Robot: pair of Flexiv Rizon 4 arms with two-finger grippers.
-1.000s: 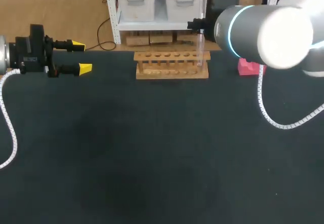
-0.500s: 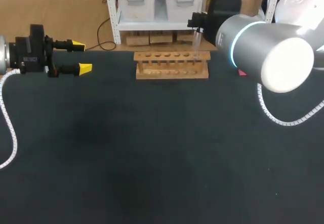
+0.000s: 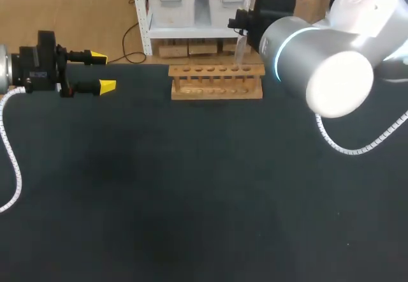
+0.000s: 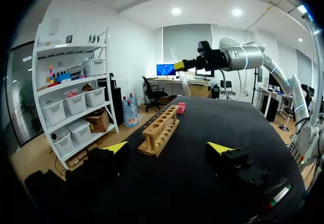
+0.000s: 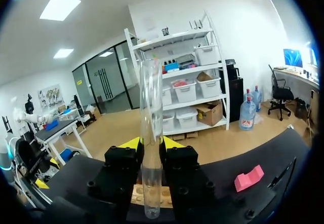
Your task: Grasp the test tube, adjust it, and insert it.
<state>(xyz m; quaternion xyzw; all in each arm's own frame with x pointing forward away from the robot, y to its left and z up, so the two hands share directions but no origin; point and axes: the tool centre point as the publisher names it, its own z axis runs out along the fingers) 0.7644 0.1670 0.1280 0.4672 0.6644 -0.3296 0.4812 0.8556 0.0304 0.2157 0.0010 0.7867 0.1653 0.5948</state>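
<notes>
Right arm [image 3: 325, 59] enters from the upper right of the head view and reaches across the far edge of the bench [image 3: 191, 186]. Its hand [image 3: 245, 23] stands over the right end of the wooden rack [image 3: 216, 81] at upper centre, fingers pinching the clear test tube [image 5: 150, 107], which is near upright and off the rack. Left arm [image 3: 32, 68] lies level at upper left, its hand [image 3: 102, 71] spread wide and well apart from the rack.

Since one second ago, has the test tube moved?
Yes. The test tube has shifted left along the wooden rack, away from its right end.
</notes>
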